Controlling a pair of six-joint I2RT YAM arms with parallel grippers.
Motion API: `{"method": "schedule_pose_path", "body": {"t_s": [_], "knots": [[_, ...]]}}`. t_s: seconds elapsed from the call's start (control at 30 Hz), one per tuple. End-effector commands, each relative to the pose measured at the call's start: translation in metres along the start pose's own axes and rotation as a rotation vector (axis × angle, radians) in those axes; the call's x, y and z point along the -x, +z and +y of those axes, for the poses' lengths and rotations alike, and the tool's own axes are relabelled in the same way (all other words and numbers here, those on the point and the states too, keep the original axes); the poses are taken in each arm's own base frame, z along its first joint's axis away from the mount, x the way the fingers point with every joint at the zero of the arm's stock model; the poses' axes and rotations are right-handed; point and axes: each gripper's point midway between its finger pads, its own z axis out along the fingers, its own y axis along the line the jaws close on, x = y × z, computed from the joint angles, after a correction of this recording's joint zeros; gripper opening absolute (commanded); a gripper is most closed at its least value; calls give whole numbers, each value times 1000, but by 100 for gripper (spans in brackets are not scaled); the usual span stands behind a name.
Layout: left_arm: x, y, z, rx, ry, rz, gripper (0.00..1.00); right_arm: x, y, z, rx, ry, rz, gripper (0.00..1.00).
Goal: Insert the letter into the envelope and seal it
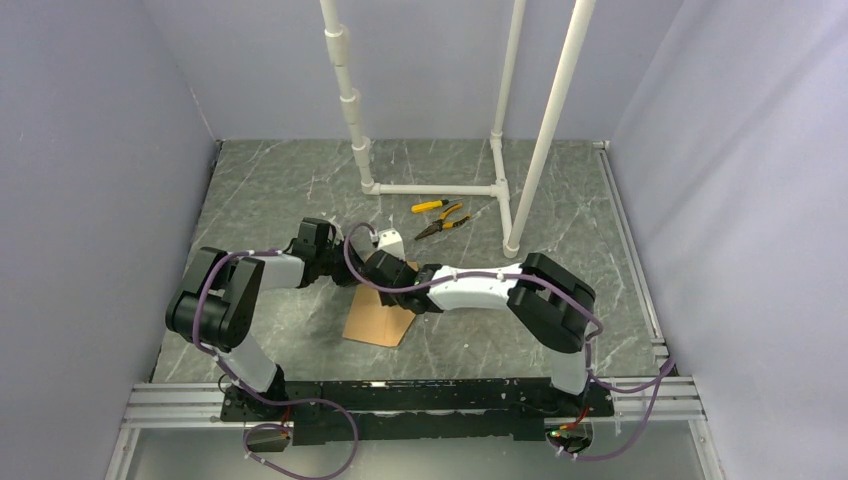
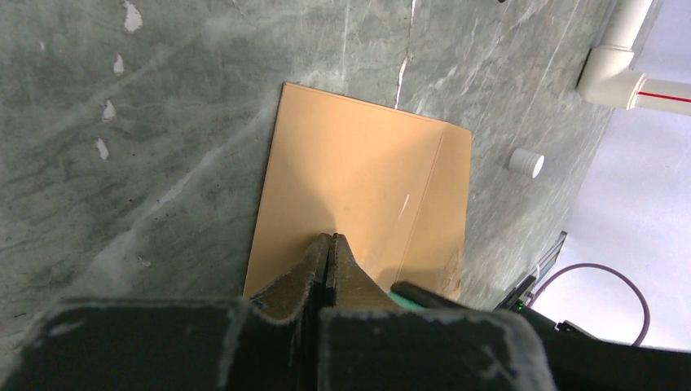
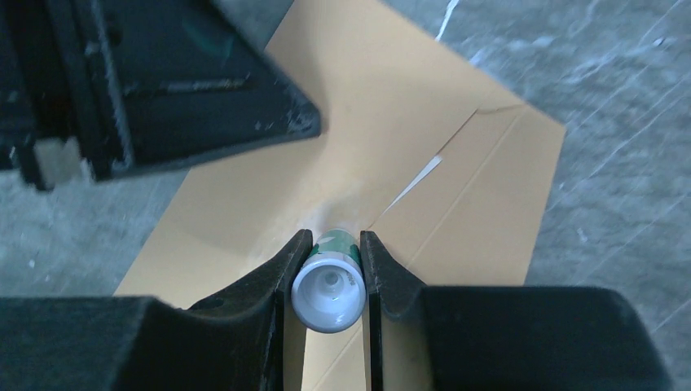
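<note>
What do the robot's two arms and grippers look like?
Both the left arm and right arm have white shells with bulky black joints, and a purple cable loops along each. The left gripper and right gripper have black, wedge-shaped fingers with pale scuffs on their edges.

Two arms meet over brown envelope [image 1: 378,322] on grey marbled desk [image 1: 270,190].
Envelope lies flat. Left arm [image 1: 275,270] reaches in from its left, right arm [image 1: 480,288] from its right, wrists crowding over its far end and hiding it. Beyond envelope: yellow-handled pliers [image 1: 441,226], another yellow-handled tool [image 1: 429,206], then white pipe frame [image 1: 430,188].
</note>
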Motion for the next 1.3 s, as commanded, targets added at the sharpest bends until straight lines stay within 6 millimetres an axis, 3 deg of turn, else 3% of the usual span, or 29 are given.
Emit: {"method": "schedule_pose_path", "body": {"t_s": [0.0,0.17,0.47,0.67,0.8,1.0,1.13,1.27], "knots": [[-50,-3,85,325,-44,114,2,-2,21,-20,-73,-40,9,0],[-51,-2,86,325,-44,120,3,-1,20,-9,-49,-72,2,0],[-53,0,88,327,-52,124,2,-45,-16,19,34,-55,100,0],[-54,0,88,324,-57,127,2,-53,-25,23,49,-56,123,0],[-54,-2,88,325,-54,125,2,-46,-18,9,6,-48,120,0],[-53,-3,86,322,-52,122,2,-18,9,-21,-58,-24,73,0],[-53,-2,86,321,-51,124,2,-10,20,-16,-58,-43,70,0],[-53,-2,86,320,-50,126,3,-17,16,-1,-27,-55,76,0]]}}
